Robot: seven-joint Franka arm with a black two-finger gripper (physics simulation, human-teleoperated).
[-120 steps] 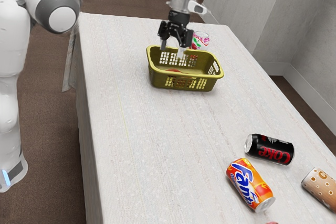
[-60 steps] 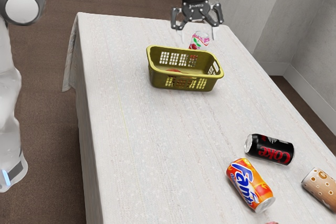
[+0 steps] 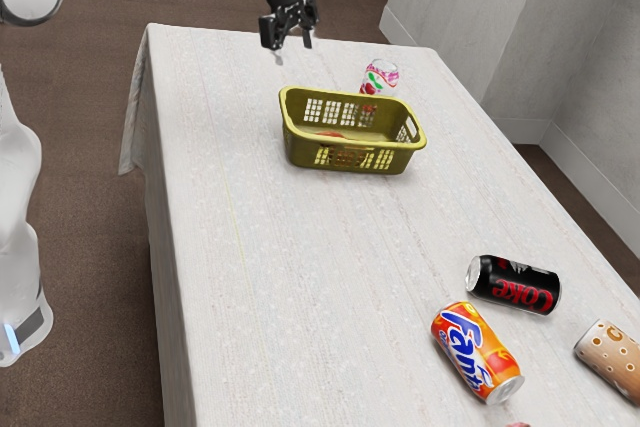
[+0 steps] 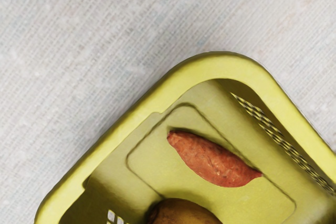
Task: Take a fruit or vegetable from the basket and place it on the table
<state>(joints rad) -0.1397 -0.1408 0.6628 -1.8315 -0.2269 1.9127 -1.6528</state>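
Observation:
My gripper (image 3: 294, 51) hangs above the table's far end, up and to the exterior view's left of the olive-green basket (image 3: 350, 142). Its two fingers stand apart with nothing between them. A reddish piece, partly hidden by the basket wall, shows inside the basket. From the wrist, the basket (image 4: 142, 103) is seen from above at one rounded corner. A red-orange sweet potato (image 4: 212, 161) lies on its floor, and beside it is a rounded brown-yellow fruit or vegetable (image 4: 185, 214), partly cut off by the picture's edge.
A can with pink and red pictures (image 3: 379, 77) stands just behind the basket. On the nearer part of the table (image 3: 300, 277) lie a black Coke can (image 3: 514, 284), an orange Fanta can (image 3: 477, 352) and a tan dotted can (image 3: 612, 359).
My hand rose away from over the basket, then shifted toward the exterior view's left and turned. The basket and cans have kept their places.

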